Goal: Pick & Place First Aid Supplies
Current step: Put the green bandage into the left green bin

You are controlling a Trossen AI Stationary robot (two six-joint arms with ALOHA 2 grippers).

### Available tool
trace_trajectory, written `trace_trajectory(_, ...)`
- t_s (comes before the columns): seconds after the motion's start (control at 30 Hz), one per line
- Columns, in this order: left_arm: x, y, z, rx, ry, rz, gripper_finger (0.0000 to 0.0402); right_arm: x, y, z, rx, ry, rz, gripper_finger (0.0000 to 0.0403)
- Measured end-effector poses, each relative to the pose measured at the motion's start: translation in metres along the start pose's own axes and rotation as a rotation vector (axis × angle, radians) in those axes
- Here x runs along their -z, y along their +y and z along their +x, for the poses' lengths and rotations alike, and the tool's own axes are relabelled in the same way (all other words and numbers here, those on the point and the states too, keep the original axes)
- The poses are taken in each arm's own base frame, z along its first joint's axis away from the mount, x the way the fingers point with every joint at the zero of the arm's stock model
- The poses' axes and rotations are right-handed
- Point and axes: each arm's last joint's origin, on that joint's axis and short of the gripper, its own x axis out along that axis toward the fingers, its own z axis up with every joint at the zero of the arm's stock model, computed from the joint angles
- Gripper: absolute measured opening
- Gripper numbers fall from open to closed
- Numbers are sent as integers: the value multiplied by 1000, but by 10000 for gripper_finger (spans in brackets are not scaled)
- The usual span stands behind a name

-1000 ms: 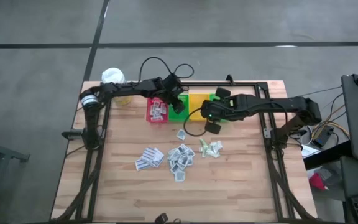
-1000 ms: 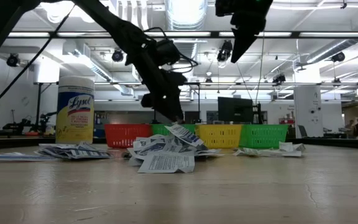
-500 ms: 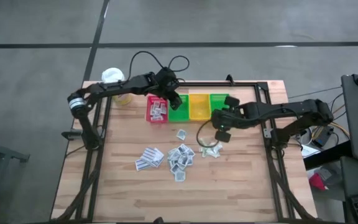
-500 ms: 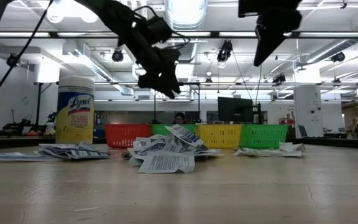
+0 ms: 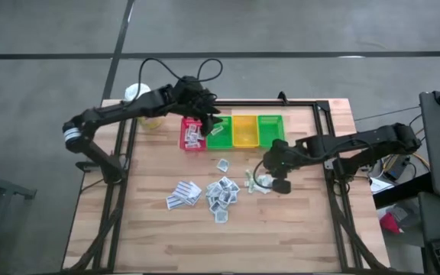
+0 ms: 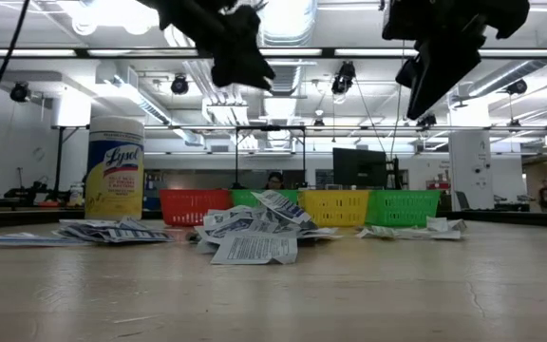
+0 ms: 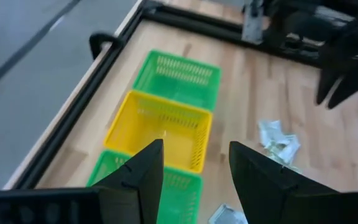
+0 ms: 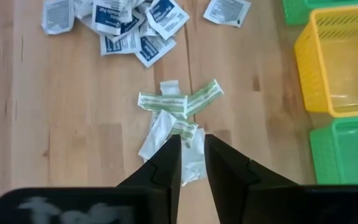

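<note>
The first aid supplies lie in loose heaps on the wooden table: grey-printed sachets [image 5: 183, 193], blue-printed ones [image 5: 221, 192], green-printed packets [image 5: 260, 182] and a lone sachet [image 5: 222, 164]. More sachets lie in the red bin [image 5: 192, 135]. My left gripper [image 5: 208, 122] hangs open and empty high over the red bin and the green bin [image 5: 220, 134] beside it. My right gripper [image 8: 191, 146] points steeply down over the green-printed packets [image 8: 179, 106], its fingers a narrow gap apart with nothing between them. In the low view it [image 6: 424, 95] is well above the table.
A row of bins stands at the far side: red, green, yellow [image 5: 244, 130] and a second green one [image 5: 270, 127]. A yellow wipes canister [image 6: 114, 168] stands at the far left corner. A black frame [image 5: 323, 114] rims the table. Bare wood lies toward the near edge.
My left gripper has risen from just over the bins to high above them, staying open. My right gripper has swung from beside the yellow and green bins toward the near edge, sunk a little and tipped further down, ending over the green-printed packets.
</note>
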Motion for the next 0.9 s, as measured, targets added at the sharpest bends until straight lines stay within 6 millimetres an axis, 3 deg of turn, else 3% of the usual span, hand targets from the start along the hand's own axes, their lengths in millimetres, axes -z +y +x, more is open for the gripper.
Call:
trace_trajectory(0.23, -1, -21, -19, 42, -160, 64, 175, -11, 3, 12, 0, 8, -40, 60)
trace_trajectory(0.6, 49, -29, -60, 53, -294, 8, 175, -30, 8, 33, -7, 64, -99, 74)
trace_trajectory(0.9, 72, -35, -101, 22, -388, 0, 175, -36, 9, 30, -11, 41, -36, 78)
